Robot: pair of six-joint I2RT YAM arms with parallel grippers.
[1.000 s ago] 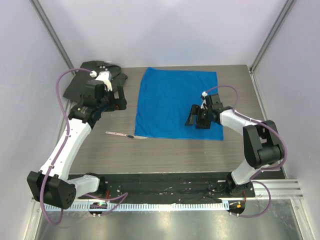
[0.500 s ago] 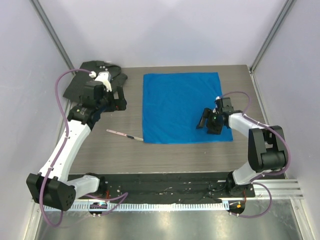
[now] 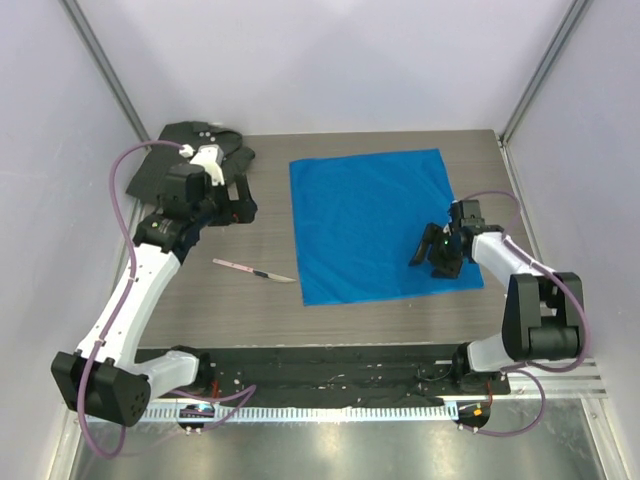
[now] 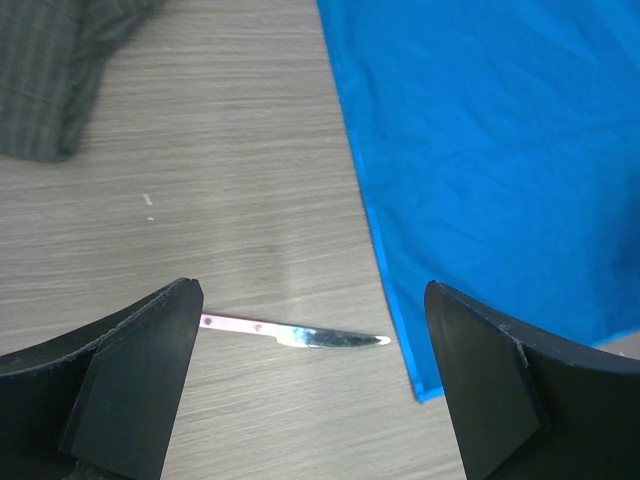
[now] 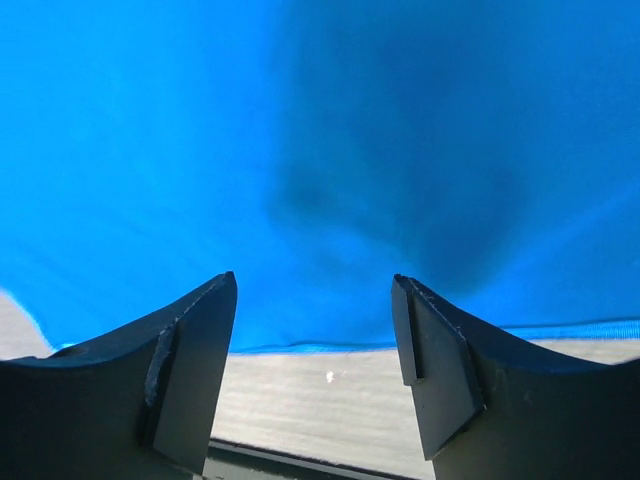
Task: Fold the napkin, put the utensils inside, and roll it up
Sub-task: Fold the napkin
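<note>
1. State: napkin point(image 3: 372, 220) lies open and flat on the tabletop point(image 3: 200, 305), centre-right, no fold in it yet. Knife point(image 3: 253, 271) lies on bare wood just left of the napkin's near left corner, apart from it. Shirt point(image 3: 185, 160) is at the far left, out of the way.
2. Right gripper point(image 3: 436, 254) sits low over the napkin's near right part, jaws apart and holding nothing. The wrist view shows the near hem just behind the fingertips; I can't tell whether they touch the cloth.
3. Left gripper point(image 4: 310, 292) hangs above the knife, jaws apart and empty.
4. Likely step: grab the near edge for the first fold.
5. Doing it well:
   - Pinch at the hem near the corner, not mid-cloth, so the jaws take a single layer.
   - The cloth looks thin and slick, so close fully before lifting.
   - Lift low and carry it straight to the far edge, square to the sides.
   - Take the near left corner with the left gripper, or the fold will skew.
   - Leave the knife alone until the fold is flat.
</note>
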